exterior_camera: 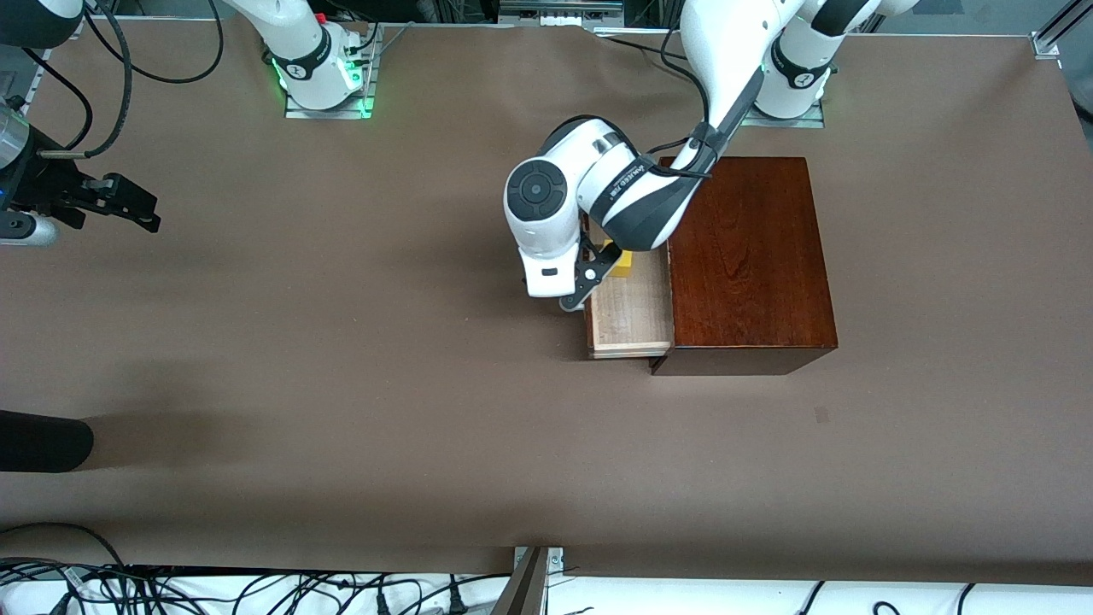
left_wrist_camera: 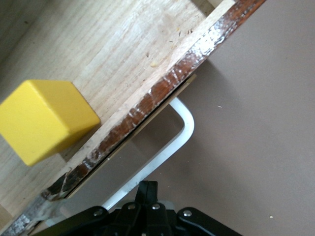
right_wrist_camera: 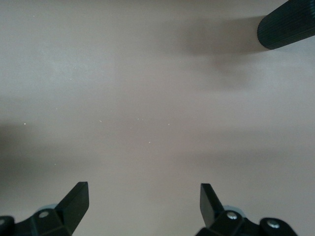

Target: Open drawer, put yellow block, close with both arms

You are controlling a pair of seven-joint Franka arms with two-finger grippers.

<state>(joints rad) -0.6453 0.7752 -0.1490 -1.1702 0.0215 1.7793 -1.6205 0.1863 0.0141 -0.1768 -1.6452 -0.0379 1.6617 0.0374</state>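
The drawer (exterior_camera: pixel 629 314) stands pulled out of the dark-brown wooden box (exterior_camera: pixel 747 256) toward the right arm's end of the table. The yellow block (exterior_camera: pixel 622 260) lies in it on the pale wood floor (left_wrist_camera: pixel 113 49), close to the drawer's front board (left_wrist_camera: pixel 162 93). My left gripper (exterior_camera: pixel 569 304) is shut and empty, its fingertips (left_wrist_camera: pixel 147 188) right at the white bar handle (left_wrist_camera: pixel 183 132) outside the drawer front; I cannot tell whether they touch it. My right gripper (exterior_camera: pixel 143 210) hangs open over bare table at the right arm's end, with nothing between its fingers (right_wrist_camera: pixel 76 196).
A black ribbed cylinder (exterior_camera: pixel 43 441) pokes in over the table edge at the right arm's end, nearer the front camera than my right gripper; it shows in the right wrist view (right_wrist_camera: pixel 288 24) too. Brown table cover (exterior_camera: pixel 341 384) spreads around the box.
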